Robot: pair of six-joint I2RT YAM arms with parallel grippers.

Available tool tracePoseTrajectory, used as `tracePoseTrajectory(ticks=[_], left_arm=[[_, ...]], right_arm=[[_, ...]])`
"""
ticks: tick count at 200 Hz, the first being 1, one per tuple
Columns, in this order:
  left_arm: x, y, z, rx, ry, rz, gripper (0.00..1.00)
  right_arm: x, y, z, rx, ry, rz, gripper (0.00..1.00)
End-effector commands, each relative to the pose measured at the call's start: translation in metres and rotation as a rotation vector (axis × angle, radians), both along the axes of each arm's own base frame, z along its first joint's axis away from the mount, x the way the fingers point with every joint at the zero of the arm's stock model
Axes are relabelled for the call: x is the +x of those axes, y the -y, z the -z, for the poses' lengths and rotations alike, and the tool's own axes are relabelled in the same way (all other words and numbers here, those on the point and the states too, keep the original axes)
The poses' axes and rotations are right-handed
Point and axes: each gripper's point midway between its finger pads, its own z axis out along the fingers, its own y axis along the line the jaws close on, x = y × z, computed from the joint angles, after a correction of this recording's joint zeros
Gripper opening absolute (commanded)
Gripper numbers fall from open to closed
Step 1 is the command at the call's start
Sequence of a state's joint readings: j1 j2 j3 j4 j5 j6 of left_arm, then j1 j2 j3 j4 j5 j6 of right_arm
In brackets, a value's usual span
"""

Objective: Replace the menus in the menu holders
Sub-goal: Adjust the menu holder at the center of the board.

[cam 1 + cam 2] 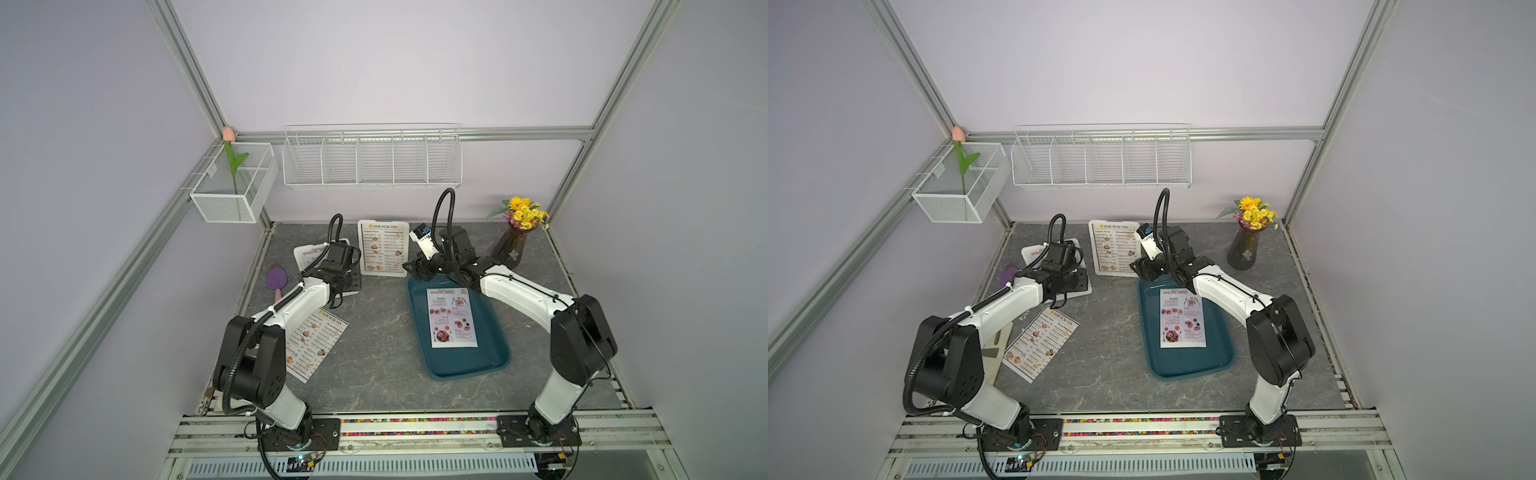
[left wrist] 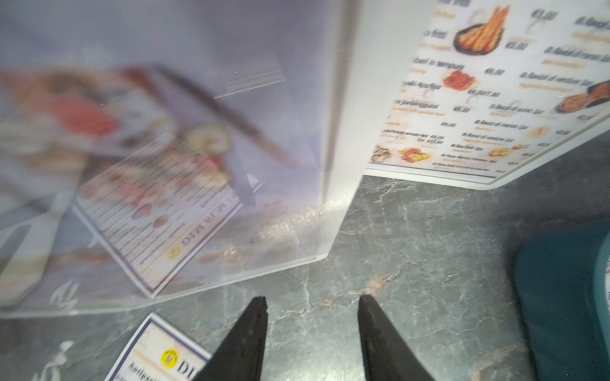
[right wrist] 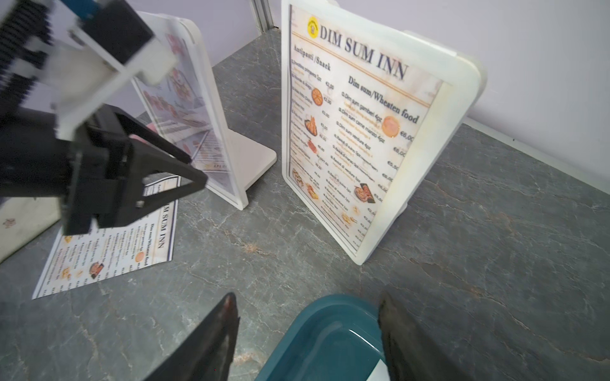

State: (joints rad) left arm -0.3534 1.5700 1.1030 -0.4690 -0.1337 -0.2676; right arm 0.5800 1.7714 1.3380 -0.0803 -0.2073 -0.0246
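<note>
Grey marbled table (image 1: 376, 374) sits between lilac walls. At 12 o'clock a holder (image 1: 382, 273) stands upright with a DIM SUM INN menu (image 1: 382, 247) inside. At 10 o'clock the second holder (image 1: 300, 254) carries a sheet headed SPECIAL (image 1: 313, 252), and in both top views the left arm covers most of it. The right wrist view shows this holder (image 3: 217, 99) from the side, leaning back on a flat foot. A loose sheet (image 1: 316, 345), also DIM SUM INN, lies flat at 8 o'clock, partly under the left arm. At 3 o'clock a teal tray (image 1: 492, 361) holds a SPECIAL MENU sheet (image 1: 452, 318).

Both top views hide the jaws of the left gripper (image 2: 312, 298). The left wrist view shows them moderately apart and empty, over bare table just before the second holder's lower edge, not touching it. The right gripper (image 3: 307, 297) has its jaws wide apart and empty, above the tray's far corner, near the 12 o'clock holder.

A purple spatula (image 1: 277, 279) at 9 o'clock shows well in a top view. In a top view the arm hides most of the spatula (image 1: 1008, 272).
</note>
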Motion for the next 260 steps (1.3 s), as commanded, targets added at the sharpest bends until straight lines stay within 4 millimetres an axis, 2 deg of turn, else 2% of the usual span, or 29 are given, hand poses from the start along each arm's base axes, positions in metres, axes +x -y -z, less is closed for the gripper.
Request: tracePoseTrajectory(ticks=[1, 25, 43, 86, 126, 161, 184, 224, 242, 260], left_arm=[[-0.026, -0.052, -0.009, 0.086, -0.077, -0.126, 0.46], [-0.030, -0.096, -0.002, 0.074, -0.095, -0.239, 0.44], [-0.020, -0.111, -0.002, 0.067, -0.069, -0.279, 0.43], [0.015, -0.105, -0.001, 0.036, -0.022, -0.283, 0.41], [0.030, -0.124, -0.005, 0.116, 0.016, -0.343, 0.41], [0.046, -0.120, -0.003, 0.110, 0.031, -0.310, 0.42], [0.048, -0.117, 0.000, 0.097, 0.020, -0.295, 0.42], [0.025, -0.116, -0.020, 0.071, 0.038, -0.301, 0.44], [0.013, -0.109, -0.042, 0.039, 0.057, -0.270, 0.45], [0.007, -0.094, -0.077, -0.020, 0.110, -0.186, 0.46]], right_arm=[[0.010, 0.001, -0.008, -0.010, 0.049, 0.013, 0.70], [0.015, 0.003, -0.008, -0.010, 0.056, 0.024, 0.70], [0.018, 0.004, -0.007, -0.004, 0.059, 0.029, 0.70], [0.020, 0.005, -0.007, 0.016, 0.055, 0.020, 0.70], [0.014, 0.006, -0.001, 0.011, 0.042, 0.005, 0.70], [0.014, 0.011, 0.013, -0.006, 0.013, 0.015, 0.70], [0.016, 0.013, 0.016, 0.002, -0.002, 0.018, 0.71], [0.021, 0.014, 0.016, 0.008, -0.005, 0.003, 0.72], [0.022, 0.010, 0.013, 0.014, -0.005, -0.016, 0.72], [0.021, 0.009, 0.007, 0.032, 0.000, -0.013, 0.72]])
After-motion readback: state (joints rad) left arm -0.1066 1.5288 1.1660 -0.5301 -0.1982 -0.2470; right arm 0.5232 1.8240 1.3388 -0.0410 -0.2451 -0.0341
